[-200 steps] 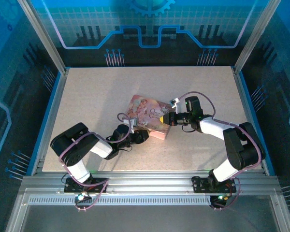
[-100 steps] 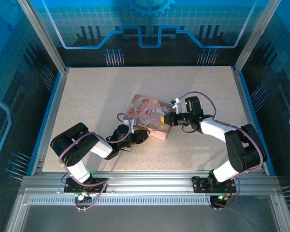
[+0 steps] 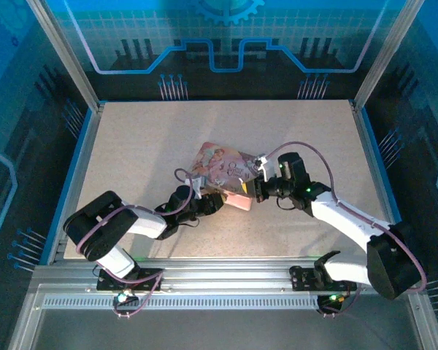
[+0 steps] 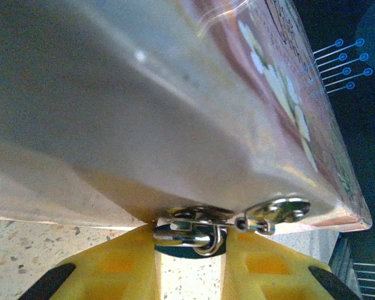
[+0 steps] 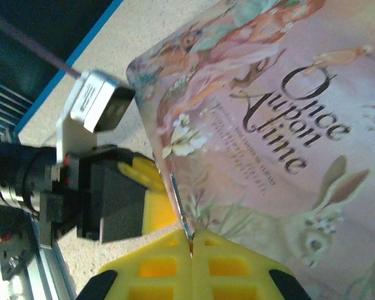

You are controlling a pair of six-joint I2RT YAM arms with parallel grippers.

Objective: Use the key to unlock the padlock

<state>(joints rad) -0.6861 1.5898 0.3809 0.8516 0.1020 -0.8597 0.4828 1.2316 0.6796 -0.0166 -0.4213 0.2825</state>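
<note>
The pink tin [image 3: 223, 170] lies mid-table, its illustrated lid [image 5: 281, 119] facing up. In the left wrist view the tiny dark padlock [image 4: 175, 236] hangs from a silvery hasp [image 4: 272, 212] under the tin's side wall [image 4: 144, 112]. My left gripper [image 4: 190, 231] has a yellow finger against each side of the padlock and is shut on it. My right gripper [image 5: 191, 236] is shut on the key [image 5: 179, 200], whose thin blade points edge-on along the tin's near corner. In the top view the left gripper [image 3: 216, 202] and right gripper [image 3: 252, 187] meet at the tin's near edge.
The speckled table [image 3: 131, 146] is bordered by blue rails [image 3: 79, 168] and metal posts. The left gripper's black body [image 5: 106, 200] sits close beside the right gripper's fingers. An aluminium frame [image 3: 219, 273] runs along the near edge.
The right arm has swung its elbow out to the right and its gripper slid a little nearer along the tin's edge. The left fingers have drawn in onto the padlock.
</note>
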